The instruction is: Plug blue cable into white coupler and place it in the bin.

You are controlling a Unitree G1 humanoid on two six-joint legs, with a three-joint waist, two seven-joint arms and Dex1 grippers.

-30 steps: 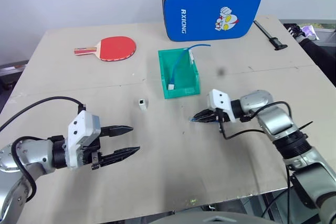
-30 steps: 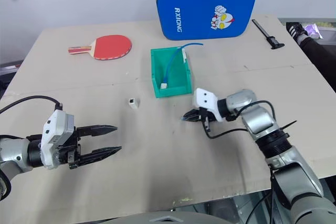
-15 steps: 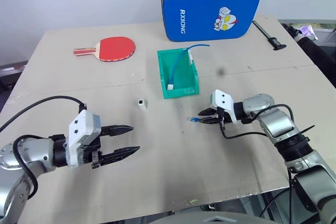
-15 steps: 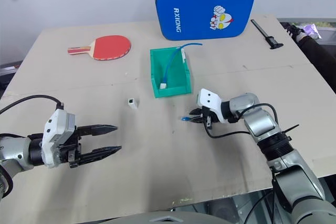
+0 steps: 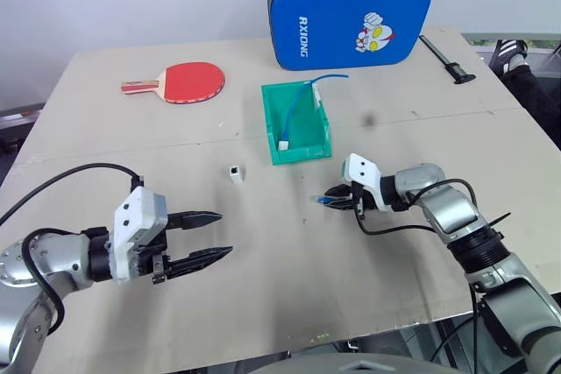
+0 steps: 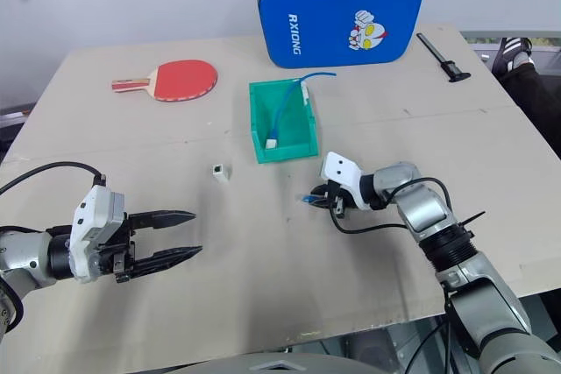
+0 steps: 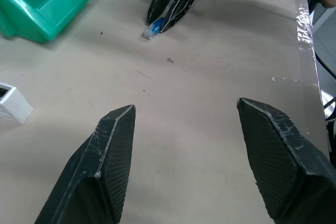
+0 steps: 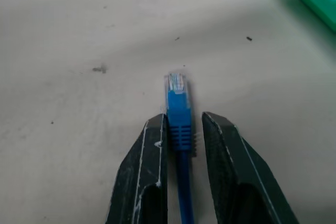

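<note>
The right gripper (image 8: 181,129) is reaching low over the tabletop (image 5: 289,269), its jaws standing either side of the blue cable (image 8: 178,109) just behind the plug; a slim gap is showing on one side, so I cannot tell whether they are clamping it or merely bracketing it. The clear plug tip is pointing out past the fingertips, close to or on the board. The white coupler (image 5: 236,172) is sitting upright and alone, well apart from the plug and nearer the left gripper (image 5: 200,236), which is hovering with its jaws spread wide and empty. The bin (image 5: 298,151) is lying beyond both, already holding another blue cord with a white end. The main risk, as I judge it, is the loose hold: the plug may be twisting or sliding back between the jaws once pressed into the socket. The coupler, unrestrained and light, may also be skidding away or toppling unless the left gripper is pinning it first.
</note>
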